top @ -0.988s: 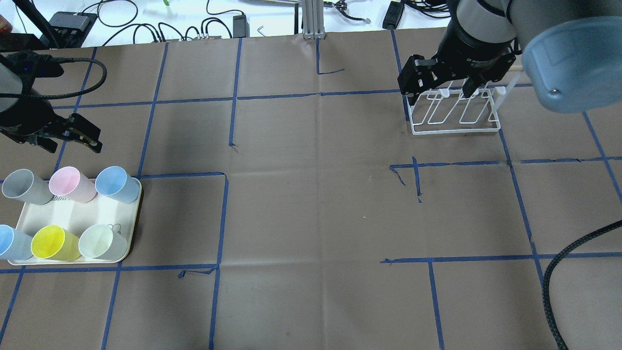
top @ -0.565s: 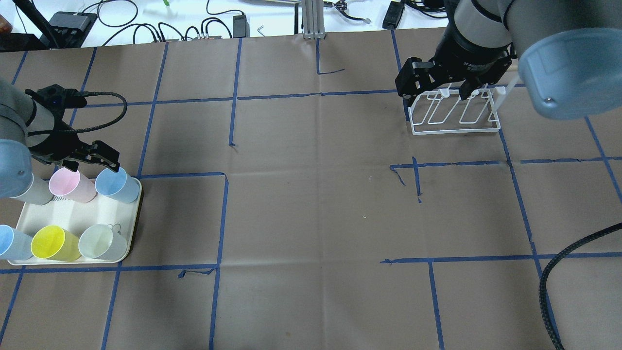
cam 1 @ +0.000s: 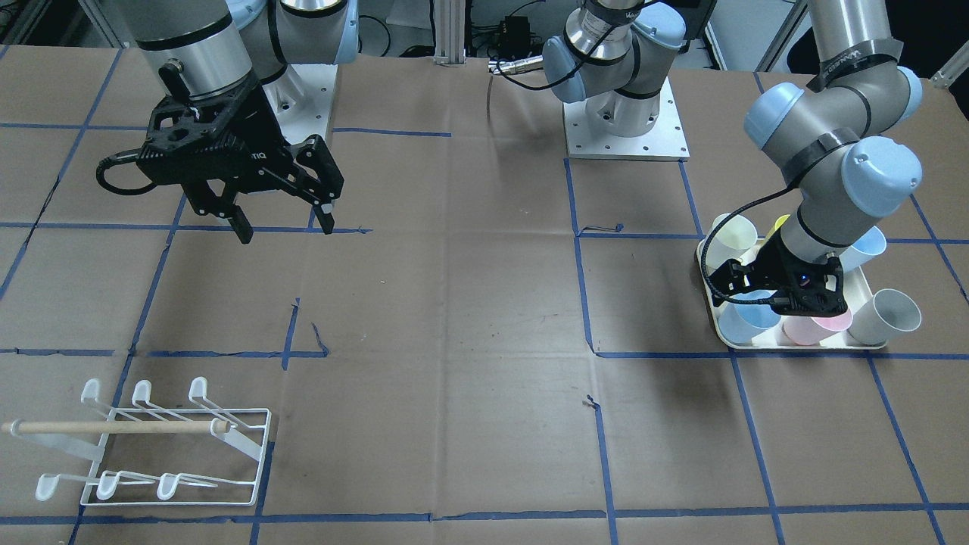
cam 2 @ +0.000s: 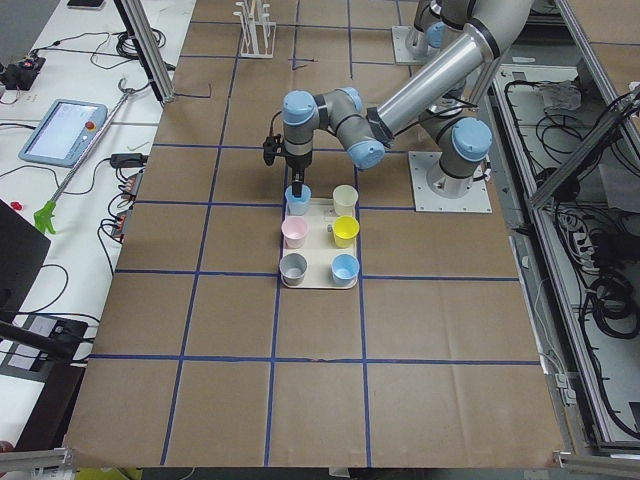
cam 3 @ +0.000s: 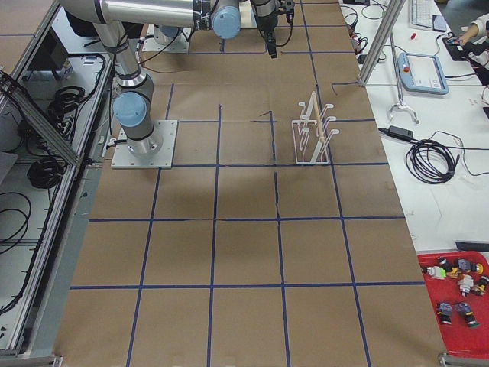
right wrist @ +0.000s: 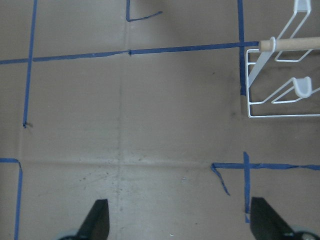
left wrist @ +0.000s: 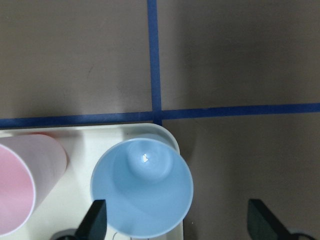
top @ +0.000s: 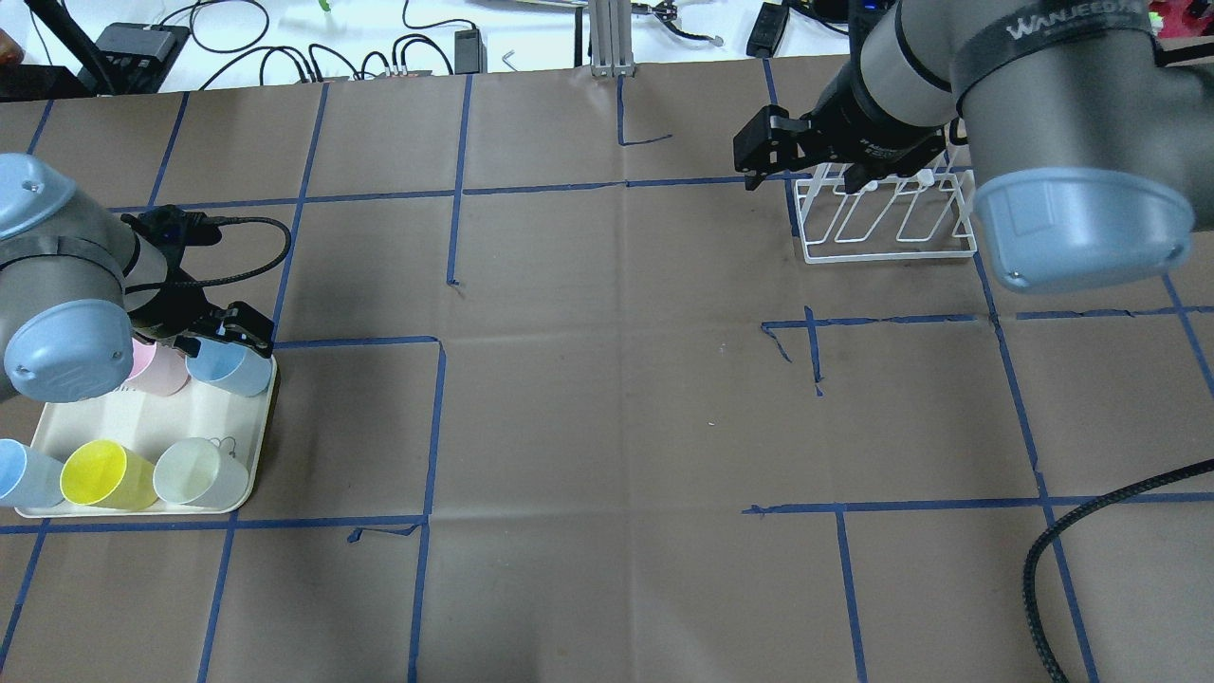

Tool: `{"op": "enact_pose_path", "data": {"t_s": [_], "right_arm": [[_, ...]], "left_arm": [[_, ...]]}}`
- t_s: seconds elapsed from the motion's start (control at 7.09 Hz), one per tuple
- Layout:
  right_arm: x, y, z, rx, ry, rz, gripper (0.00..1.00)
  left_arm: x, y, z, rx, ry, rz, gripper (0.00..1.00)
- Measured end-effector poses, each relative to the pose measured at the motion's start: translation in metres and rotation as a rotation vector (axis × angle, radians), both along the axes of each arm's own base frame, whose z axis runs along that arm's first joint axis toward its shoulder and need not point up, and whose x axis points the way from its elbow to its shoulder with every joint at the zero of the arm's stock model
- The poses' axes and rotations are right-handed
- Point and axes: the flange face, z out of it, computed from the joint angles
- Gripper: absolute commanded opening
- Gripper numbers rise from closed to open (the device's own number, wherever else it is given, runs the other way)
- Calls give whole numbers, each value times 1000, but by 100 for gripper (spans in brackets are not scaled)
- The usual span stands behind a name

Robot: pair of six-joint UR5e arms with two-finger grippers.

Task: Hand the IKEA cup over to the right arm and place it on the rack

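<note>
Several IKEA cups stand on a cream tray [top: 142, 422]. My left gripper [left wrist: 177, 222] hangs open just above the blue cup [left wrist: 142, 187] at the tray's far right corner, one finger on each side and neither touching it. That blue cup [top: 230, 368] stands upright next to a pink cup [top: 156, 372]. Over bare table beside the rack's left end, my right gripper [top: 804, 175] is open with nothing in it, and the right arm [top: 1024, 57] reaches in from the right. The white wire rack [top: 887, 223] with its wooden dowel [cam 1: 113, 427] holds no cup.
Yellow [top: 100, 474], pale green [top: 194, 472] and light blue [top: 19, 474] cups fill the tray's near row. A grey cup [cam 1: 886, 314] stands at the far left corner. Blue tape lines cross the brown paper. Cables and boxes lie beyond the far edge.
My left arm has swung in over the tray and brought its open gripper down over the blue cup. My right gripper has shifted left, off the rack.
</note>
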Motion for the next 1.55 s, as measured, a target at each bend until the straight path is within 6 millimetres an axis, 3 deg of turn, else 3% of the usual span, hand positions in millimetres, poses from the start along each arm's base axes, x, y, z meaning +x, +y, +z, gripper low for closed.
{"op": "enact_pose_path", "data": {"t_s": [0.14,0.28,0.42,0.56,0.71,1.13,1.41,1.55], "right_arm": [[4,4,-3,-8,-65,-51,100],[7,13,-9,-20,-138,-120,100],[10,23,-20,-41,-218,-176,100],[12,33,-32,-69,-292,-231,100],[14,45,-44,-94,-359,-283,100],[16,60,-61,-111,-487,-391,100],[16,61,-58,-117,-526,-392,100],[17,61,-56,-118,-540,-385,100]], "left_arm": [[-1,-1,-6,9,4,-2,92],[-2,-2,-10,15,7,-4,68],[-2,-2,-13,20,8,-6,30],[-1,-2,-14,23,7,-6,10],[0,-2,-13,24,5,-4,0],[2,-4,-4,8,-10,-5,0],[3,-4,18,-29,-31,-4,0],[1,-3,38,-59,-40,-4,0]]}}
